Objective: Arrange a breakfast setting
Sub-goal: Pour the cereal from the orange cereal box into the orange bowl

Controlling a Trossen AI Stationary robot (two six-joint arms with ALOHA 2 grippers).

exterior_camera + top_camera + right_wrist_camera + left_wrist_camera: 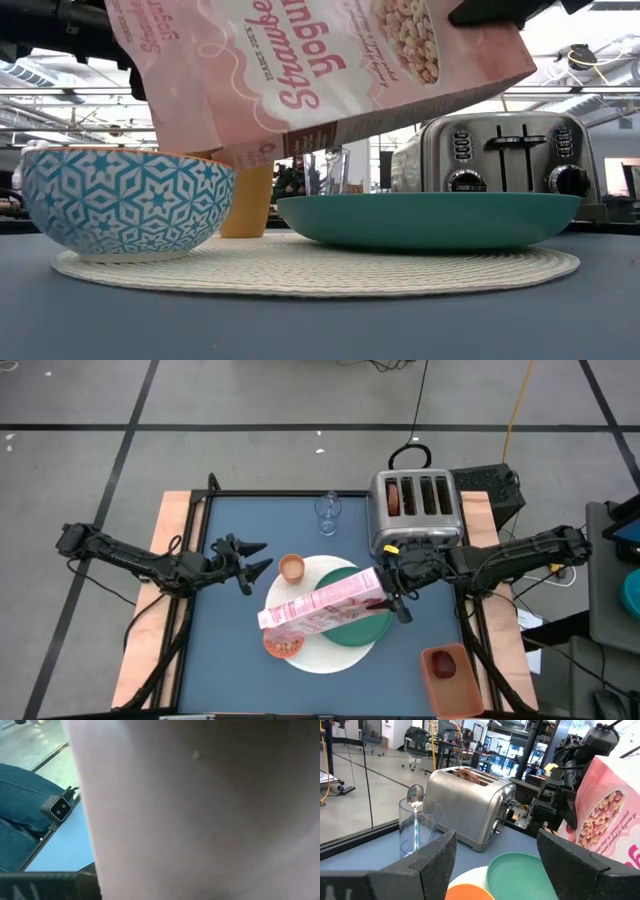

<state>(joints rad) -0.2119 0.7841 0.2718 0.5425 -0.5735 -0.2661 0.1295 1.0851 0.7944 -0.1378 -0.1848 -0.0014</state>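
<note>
Tilted cereal box (322,605) over plate (362,630); open blue tabletop (225,650) leftward.

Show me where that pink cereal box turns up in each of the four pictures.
High view: pink cereal box at centre, tilted over the green plate.
Low view: box fills the top, above the plate.
Left wrist view: box at right edge.
Right wrist view: box fills the picture.
Shared landmark: toaster, not in the right wrist view.

Grey floor (250,395) with dark lines; office chair (417,742) behind.
</note>
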